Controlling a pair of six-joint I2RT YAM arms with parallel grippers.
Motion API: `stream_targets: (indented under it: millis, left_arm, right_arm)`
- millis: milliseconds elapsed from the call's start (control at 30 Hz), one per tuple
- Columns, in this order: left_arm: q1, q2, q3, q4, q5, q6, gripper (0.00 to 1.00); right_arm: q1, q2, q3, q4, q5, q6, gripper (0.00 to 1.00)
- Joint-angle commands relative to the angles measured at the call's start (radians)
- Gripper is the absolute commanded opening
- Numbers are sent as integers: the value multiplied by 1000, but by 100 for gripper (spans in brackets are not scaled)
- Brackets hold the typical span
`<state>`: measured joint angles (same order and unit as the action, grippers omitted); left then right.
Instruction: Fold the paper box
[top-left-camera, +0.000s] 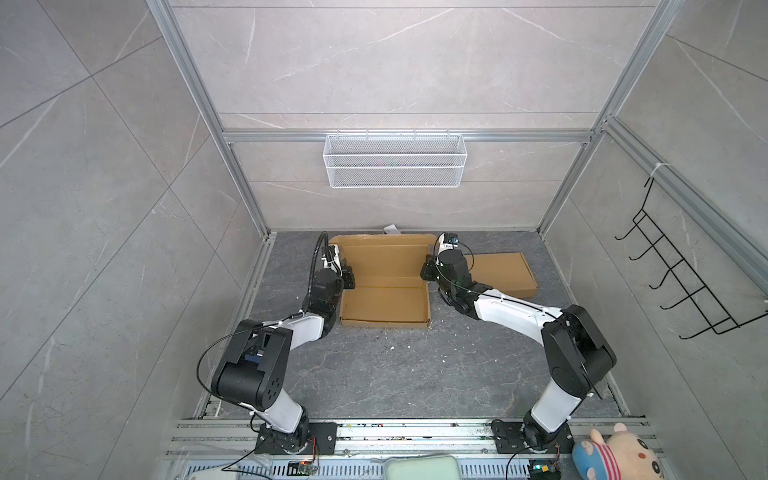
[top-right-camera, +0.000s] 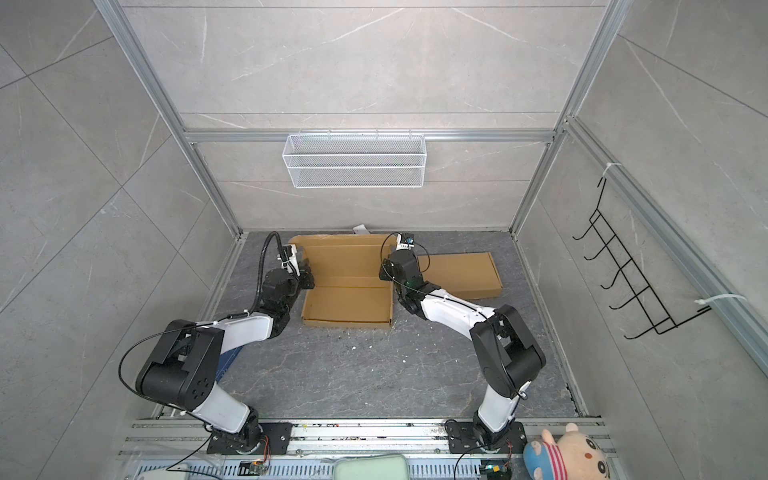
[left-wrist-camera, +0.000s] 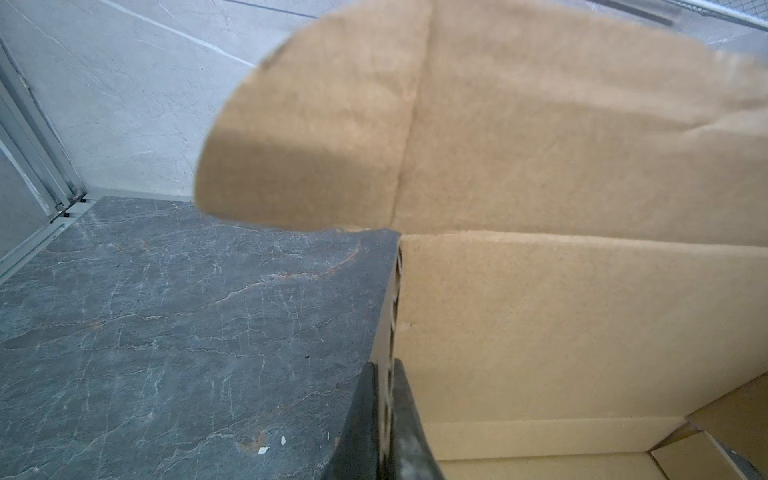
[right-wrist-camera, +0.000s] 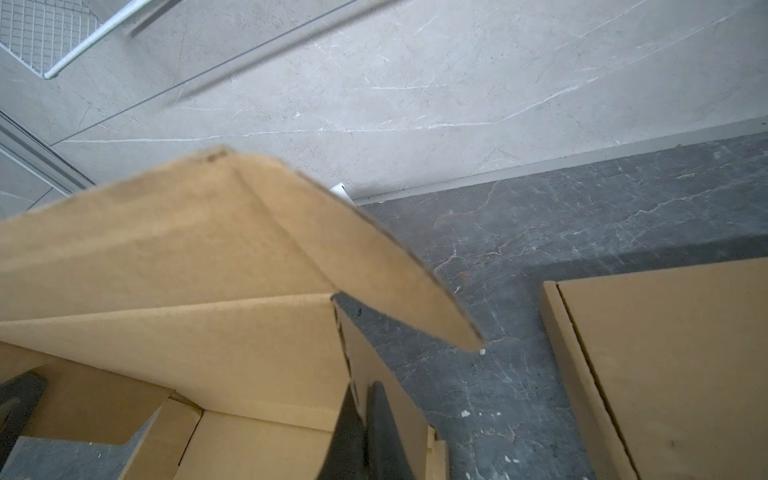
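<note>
The dark, veined desk (top-left-camera: 374, 382) carries the open paper box (top-left-camera: 384, 305), which lies between the left claw (top-left-camera: 349, 278) and the right claw (top-left-camera: 426, 270). A flat carton (top-left-camera: 507, 270) lies just outside the right claw. White crumbs (top-left-camera: 391, 348) are scattered on the desk, nearer the arm bases than either claw.

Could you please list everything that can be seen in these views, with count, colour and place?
table: 1, dark grey marbled, floor of the cell
paper box: 1, brown, open, back middle of the table
flat cardboard box: 1, brown, on the table right of the paper box
white scrap: 1, white, against the back wall behind the paper box
mesh basket: 1, white, on the back wall rail
hook rack: 1, black, right wall
plush toy: 1, pink and blue, front right corner
pale green pad: 1, front edge
left tool: 1, black, shut on the paper box's left edge
right tool: 1, black, shut on its right edge
</note>
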<state>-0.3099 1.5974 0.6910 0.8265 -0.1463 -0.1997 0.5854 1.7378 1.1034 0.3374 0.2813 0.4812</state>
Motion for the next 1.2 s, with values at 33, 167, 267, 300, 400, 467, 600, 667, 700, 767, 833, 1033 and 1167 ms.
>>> stream_targets:
  millis: [33,167,267,300,400,467,600,667,700,767,833,1033,1167]
  left_arm:
    - [-49,-11,-21,142,66,-24,0]
    - [-51,-22,-65,156,60,-22,0]
    - [-54,-22,-90,180,59,-24,0]
    - [-56,-21,-96,188,59,-24,0]
    - [-65,-14,-117,228,58,-13,0]
    - [-74,-8,-132,254,57,-5,0]
    - [-91,9,-167,299,40,7,0]
    - [-95,20,-184,321,36,9,0]
    - [-99,24,-190,328,34,13,0]
    - [-108,34,-202,347,32,28,0]
    - [-119,41,-215,360,24,44,0]
    - [-124,53,-258,414,10,55,0]
    - [-127,40,-271,419,26,70,0]
  right_arm:
    - [36,10,-39,35,-41,39,0]
    - [42,6,-74,53,-27,51,0]
    - [46,8,-93,70,-15,61,0]
    - [49,7,-97,75,-12,62,0]
    - [58,8,-115,86,2,67,0]
    - [62,5,-132,96,8,80,0]
    - [67,-9,-168,113,26,94,0]
    - [68,-16,-191,124,29,102,0]
    - [70,-17,-196,126,29,105,0]
    - [71,-20,-215,138,26,110,0]
    - [74,-26,-232,149,27,114,0]
    - [76,-47,-280,163,39,119,0]
    - [75,-66,-287,147,20,123,0]
